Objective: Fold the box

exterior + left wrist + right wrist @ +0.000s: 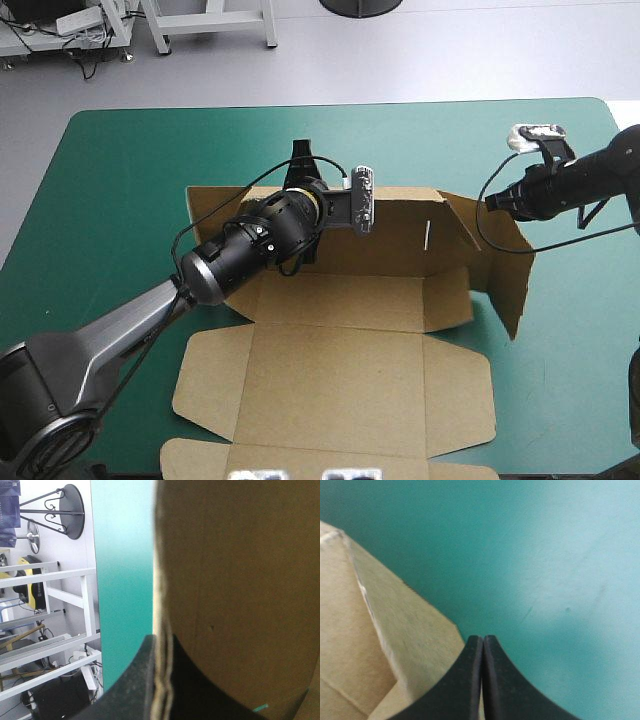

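The brown box [340,380] lies open in the middle of the table. Its far wall [400,230] and its right side wall [505,275] stand raised, and its wide panels lie flat toward the near edge. My left gripper [303,175] reaches over the far wall's top edge near its middle. In the left wrist view the black fingers [159,641] pinch the board's edge [235,580]. My right gripper [490,202] hovers at the right wall's upper far corner. Its fingers [482,638] meet shut, with a box flap [370,630] beside and below them.
Teal-green cover [120,200] shows to the left of the box, and more [585,300] to its right. The table's far edge [330,105] lies just beyond the left gripper. The box's near flaps [200,455] reach the table's near edge.
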You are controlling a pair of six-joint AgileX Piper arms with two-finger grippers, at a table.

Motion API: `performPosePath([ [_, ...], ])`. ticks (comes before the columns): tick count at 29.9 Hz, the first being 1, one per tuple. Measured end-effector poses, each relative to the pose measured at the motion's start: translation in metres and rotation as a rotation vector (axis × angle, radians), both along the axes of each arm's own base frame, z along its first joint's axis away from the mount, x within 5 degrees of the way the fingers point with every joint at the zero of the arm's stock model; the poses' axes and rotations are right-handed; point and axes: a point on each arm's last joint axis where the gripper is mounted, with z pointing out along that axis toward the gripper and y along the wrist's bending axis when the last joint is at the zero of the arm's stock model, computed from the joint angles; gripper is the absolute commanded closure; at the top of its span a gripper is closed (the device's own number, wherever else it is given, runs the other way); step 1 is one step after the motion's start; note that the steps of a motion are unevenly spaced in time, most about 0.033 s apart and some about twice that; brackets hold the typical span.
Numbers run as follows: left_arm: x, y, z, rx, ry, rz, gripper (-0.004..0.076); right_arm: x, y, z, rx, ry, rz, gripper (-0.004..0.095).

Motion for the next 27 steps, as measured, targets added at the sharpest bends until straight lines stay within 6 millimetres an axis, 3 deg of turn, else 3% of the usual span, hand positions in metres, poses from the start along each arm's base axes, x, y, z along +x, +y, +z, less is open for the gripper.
performPosePath([
  [27, -0.007, 0.001, 0.001, 0.028, 0.062, -0.047, 0.0734, -0.074, 0.031, -0.029, 0.162, -0.07, 0.213, 0.0921],
])
